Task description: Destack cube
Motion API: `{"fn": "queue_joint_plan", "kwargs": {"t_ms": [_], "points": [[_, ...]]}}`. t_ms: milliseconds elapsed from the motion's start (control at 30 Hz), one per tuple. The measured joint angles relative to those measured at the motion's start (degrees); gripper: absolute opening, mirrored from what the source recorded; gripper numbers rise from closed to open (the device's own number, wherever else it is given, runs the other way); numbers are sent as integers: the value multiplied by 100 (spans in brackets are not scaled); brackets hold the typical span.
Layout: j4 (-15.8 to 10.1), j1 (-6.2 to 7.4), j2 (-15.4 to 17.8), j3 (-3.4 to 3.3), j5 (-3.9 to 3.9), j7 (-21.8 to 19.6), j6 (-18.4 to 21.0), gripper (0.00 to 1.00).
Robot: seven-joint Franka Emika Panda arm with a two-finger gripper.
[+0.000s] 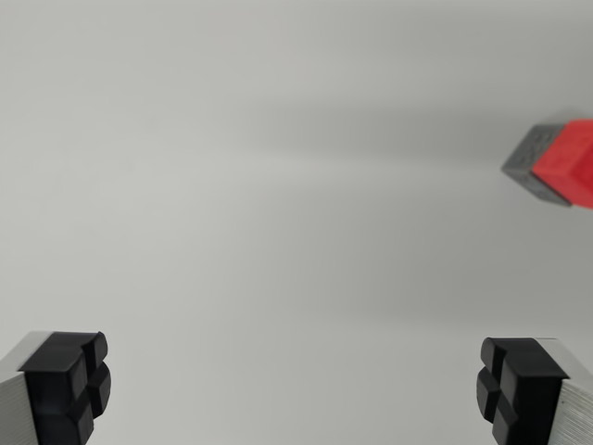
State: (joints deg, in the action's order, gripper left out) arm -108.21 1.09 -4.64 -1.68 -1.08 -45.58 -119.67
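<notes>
Red cube [567,161] atop a grey cube [532,159] sits at three o'clock on the white bench [278,185], and it looks light, rigid and smooth, so I'd clamp its flat opposite sides with my empty, wide-spread pincer [295,389].

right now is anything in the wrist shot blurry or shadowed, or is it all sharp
In the wrist view the fingertips at the bottom corners are sharp; the red cube and the grey cube under it, at the wrist view's right edge, are soft and cropped; a faint broad shadow band crosses the white surface; light is even, no glare.
</notes>
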Motion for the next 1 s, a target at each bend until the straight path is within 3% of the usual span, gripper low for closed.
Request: {"fn": "queue_joint_plan", "kwargs": {"t_ms": [567, 1000], "points": [[0, -2, -5, -4, 0, -3, 0, 100], [-1, -44, -88, -59, 3, -40, -44, 100]]}}
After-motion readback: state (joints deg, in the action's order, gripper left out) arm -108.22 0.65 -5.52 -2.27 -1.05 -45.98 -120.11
